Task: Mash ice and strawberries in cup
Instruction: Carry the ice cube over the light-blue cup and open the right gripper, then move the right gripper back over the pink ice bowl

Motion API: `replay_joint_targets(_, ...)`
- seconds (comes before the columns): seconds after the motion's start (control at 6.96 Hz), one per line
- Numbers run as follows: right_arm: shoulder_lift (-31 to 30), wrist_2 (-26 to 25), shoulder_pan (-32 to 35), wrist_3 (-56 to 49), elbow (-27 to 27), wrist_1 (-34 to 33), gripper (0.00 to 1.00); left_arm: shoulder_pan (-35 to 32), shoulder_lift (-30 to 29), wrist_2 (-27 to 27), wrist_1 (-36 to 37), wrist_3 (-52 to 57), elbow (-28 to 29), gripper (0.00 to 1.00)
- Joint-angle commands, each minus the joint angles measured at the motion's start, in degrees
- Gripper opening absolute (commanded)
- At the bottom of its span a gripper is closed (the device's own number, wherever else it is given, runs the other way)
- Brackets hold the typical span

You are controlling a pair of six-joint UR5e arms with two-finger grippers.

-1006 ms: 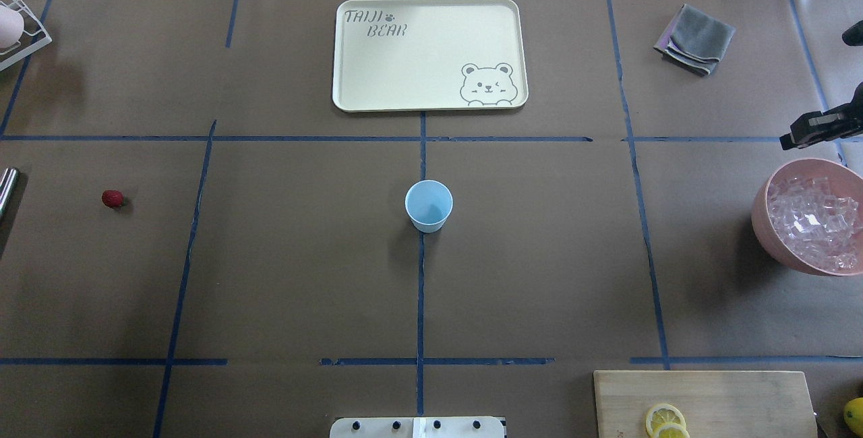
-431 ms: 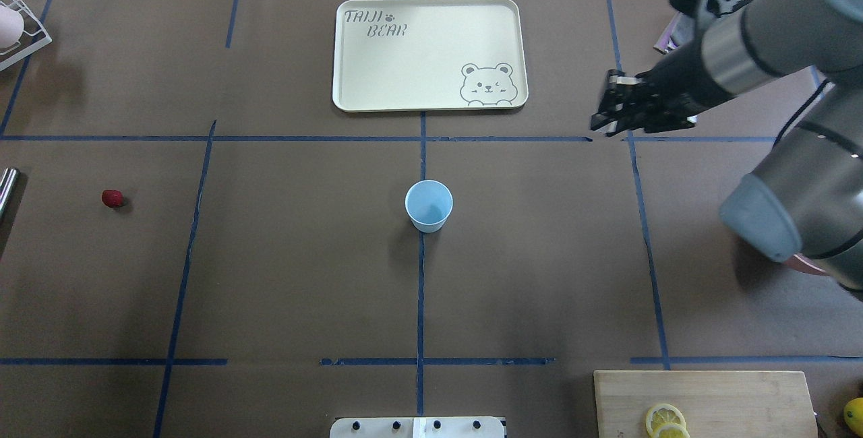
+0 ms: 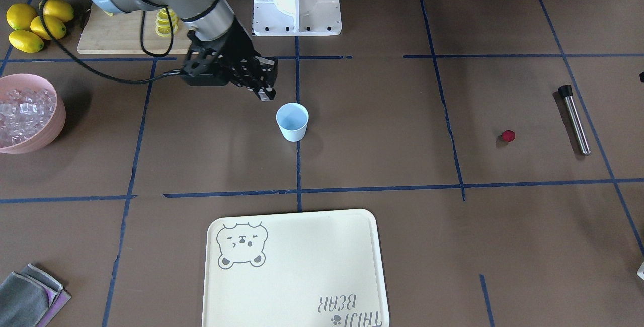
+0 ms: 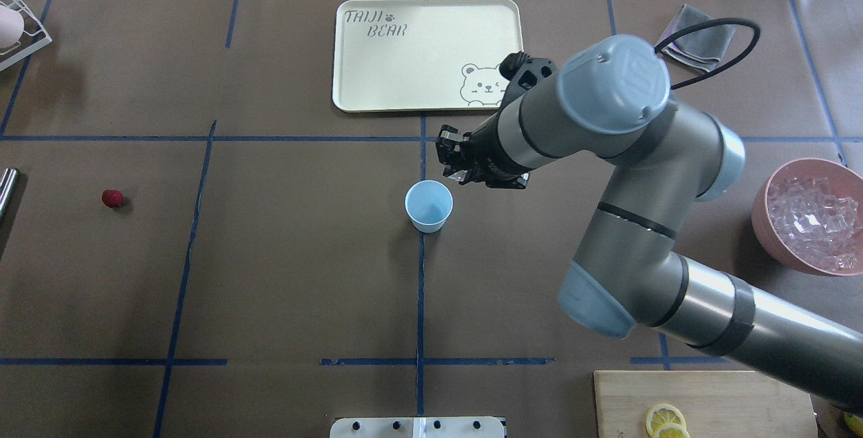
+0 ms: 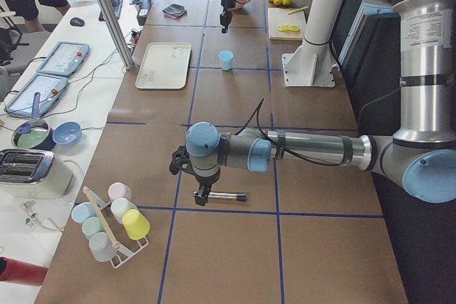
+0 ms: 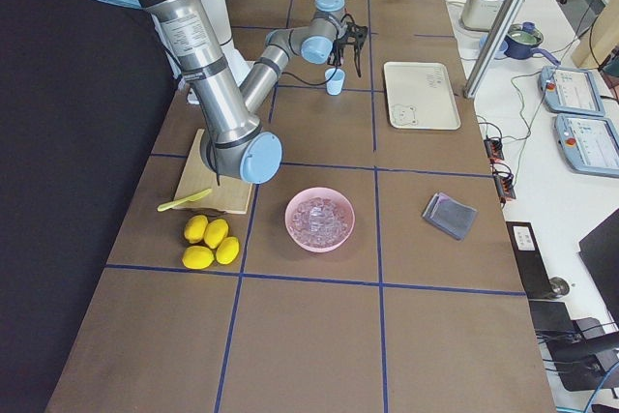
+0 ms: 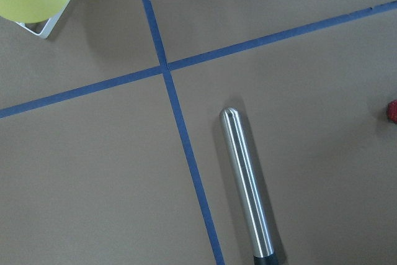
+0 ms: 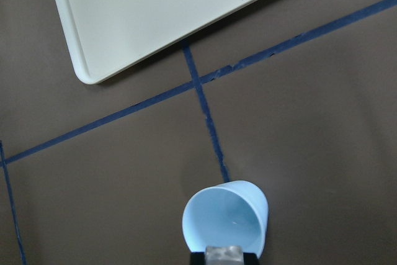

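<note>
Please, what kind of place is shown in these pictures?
Probably a robotics lab, staged for drink making: a UR5e arm over a table gridded with blue tape, and control pendants on a side desk.

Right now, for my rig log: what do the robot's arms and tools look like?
Both arms are silver-grey tubes with pale blue joint caps and black bands. The right arm carries a black cable to its black right tool; the left tool is black too.

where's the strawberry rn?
In the overhead view the strawberry lies on the table's far left, on the robot's left side. It is just right of the steel rod and well away from the cup.
</note>
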Motion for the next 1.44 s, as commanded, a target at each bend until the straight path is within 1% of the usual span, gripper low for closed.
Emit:
replay_joint_targets(0.0, 3.9, -5.5, -4.1, 1.5, -5.9, 0.2, 0.01, 0.0, 0.0, 0.0, 0.0, 0.0, 0.0, 1.00)
replay_joint_targets(0.14, 4.8, -6.7, -4.2, 1.6, -6.9, 0.2, 0.02, 0.0, 0.0, -0.1, 0.1, 0.0, -0.4, 1.00)
replay_joint_targets(0.29, 4.5, -6.8, -4.4, 1.2, -7.6, 0.2, 0.03, 0.0, -0.1, 0.0, 0.0, 0.1, -0.6, 1.00)
replay_joint_targets(0.43, 4.5, -6.8, -4.6, 1.1, -8.3, 0.1, 0.40, 0.0, 0.0, -0.1, 0.0, 0.1, -0.8, 1.00)
replay_joint_targets(0.58, 4.4, -7.3, -5.9, 1.7, -8.9, 0.0, 0.99, 0.0, -0.1, -0.1, 0.1, 0.0, -0.8, 1.00)
replay_joint_targets(0.72, 4.0, -7.5, -5.9, 1.4, -8.8, 0.1, 1.00, 0.0, -0.1, 0.0, 0.0, 0.1, -0.9, 1.00)
replay_joint_targets(0.86, 3.3, -7.1, -5.4, 1.0, -6.6, -0.1, 1.00, 0.0, -0.1, 0.0, 0.1, 0.1, -0.9, 1.00)
replay_joint_targets(1.01, -2.4, -4.8, -2.0, 1.0, 0.2, -0.5, 1.00, 0.1, -0.2, 0.0, 0.1, 0.1, -0.5, 1.00)
replay_joint_targets(1.15, -9.6, 1.6, 4.1, -1.8, 6.0, -0.6, 1.00, 0.1, -0.2, 0.0, 0.1, 0.0, -0.9, 1.00)
replay_joint_targets(1.29, -16.3, 10.5, 12.1, -9.3, 8.7, -0.5, 1.00, 0.1, -0.2, 0.0, 0.1, 0.0, -1.0, 1.00)
